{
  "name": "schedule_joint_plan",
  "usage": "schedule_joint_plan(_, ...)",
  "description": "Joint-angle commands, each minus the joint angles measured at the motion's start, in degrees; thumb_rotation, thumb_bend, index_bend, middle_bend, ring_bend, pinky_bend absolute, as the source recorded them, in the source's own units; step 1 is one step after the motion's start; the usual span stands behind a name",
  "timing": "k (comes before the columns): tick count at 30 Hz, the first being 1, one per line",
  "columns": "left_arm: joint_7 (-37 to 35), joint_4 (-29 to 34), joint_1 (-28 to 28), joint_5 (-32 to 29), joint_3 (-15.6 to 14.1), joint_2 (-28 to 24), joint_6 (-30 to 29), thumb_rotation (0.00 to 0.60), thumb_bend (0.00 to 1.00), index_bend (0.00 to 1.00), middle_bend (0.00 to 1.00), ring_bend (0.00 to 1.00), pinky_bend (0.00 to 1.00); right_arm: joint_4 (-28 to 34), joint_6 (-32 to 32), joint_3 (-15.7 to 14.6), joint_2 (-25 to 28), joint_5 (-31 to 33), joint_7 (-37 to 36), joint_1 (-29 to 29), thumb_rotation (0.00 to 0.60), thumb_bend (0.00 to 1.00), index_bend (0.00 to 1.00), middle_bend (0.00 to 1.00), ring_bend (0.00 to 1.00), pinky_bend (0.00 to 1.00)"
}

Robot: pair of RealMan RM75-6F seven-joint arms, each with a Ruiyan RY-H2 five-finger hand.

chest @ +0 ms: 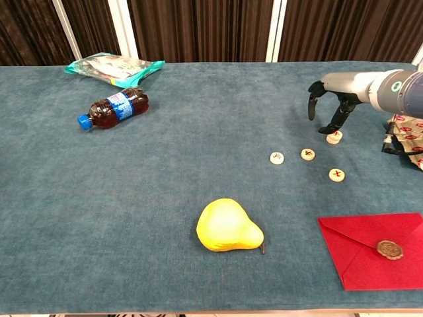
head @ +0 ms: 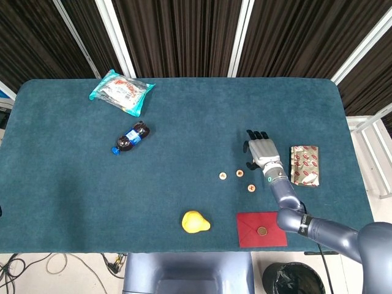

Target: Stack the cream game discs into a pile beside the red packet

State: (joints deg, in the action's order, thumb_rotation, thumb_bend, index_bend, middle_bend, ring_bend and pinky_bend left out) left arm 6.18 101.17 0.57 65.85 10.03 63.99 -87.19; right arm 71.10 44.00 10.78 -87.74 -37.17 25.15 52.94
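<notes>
Nearest me lies the red packet [chest: 377,251]; beyond it three cream discs [chest: 307,154] sit loose on the cloth. Farthest, a stack of two discs lies under my right hand [chest: 330,99], whose spread fingers hold nothing. I judge I've already stacked one disc on another: next I move to a loose disc.

Right hand [chest: 328,105] above stacked cream discs [chest: 334,137]

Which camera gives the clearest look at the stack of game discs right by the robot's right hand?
Chest view: the stack shows whole, with its red mark, just below the right hand. In the head view that hand covers it.
</notes>
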Motion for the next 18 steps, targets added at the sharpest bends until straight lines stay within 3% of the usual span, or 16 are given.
schedule_joint_plan(1,-0.08,-0.01,-0.03,0.03,0.03,-0.04,-0.07,0.600,0.63,0.05,0.00,0.00,0.00,3.99,3.31,-0.92,0.67,-2.93,0.14,-1.34,0.600,0.38,0.42,0.00,0.00,0.00)
schedule_joint_plan(8,-0.22,0.04,-0.03,-0.19,0.09,-0.13,0.09,0.600,0.63,0.05,0.00,0.00,0.00,7.26,6.52,-3.46,-0.11,-8.46,-0.21,-3.61,0.600,0.38,0.42,0.00,0.00,0.00)
schedule_joint_plan(18,-0.37,-0.07,-0.05,-0.24,0.14,-0.20,0.11,0.600,0.63,0.05,0.00,0.00,0.00,2.98,6.36,-3.86,-3.93,-10.00,-0.68,-4.45,0.600,0.38,0.42,0.00,0.00,0.00)
